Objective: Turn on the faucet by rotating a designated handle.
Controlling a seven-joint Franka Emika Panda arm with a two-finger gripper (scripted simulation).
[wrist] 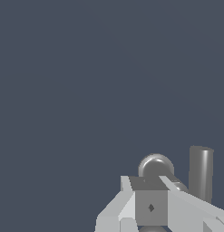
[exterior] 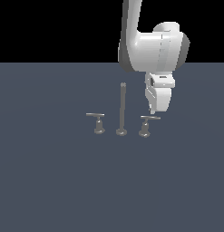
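The faucet stands mid-floor as three grey metal pieces, with the tall thin spout rod (exterior: 122, 108) in the middle. The handle (exterior: 150, 118) is the T-shaped lever on the exterior view's right. Its twin lever (exterior: 95, 115) is on the left. My gripper (exterior: 153, 111) points down, its tip just above and behind the handle's flat bar, and whether they touch is unclear. In the wrist view the fingers (wrist: 190, 210) sit together with no gap showing and nothing held. Past them I see a rounded grey metal part (wrist: 155, 165) and an upright grey cylinder (wrist: 201, 172).
The faucet pieces stand on a flat dark blue-grey floor (exterior: 50, 181). The white arm (exterior: 152, 47) comes down from above on the exterior view's right. No other objects are in view.
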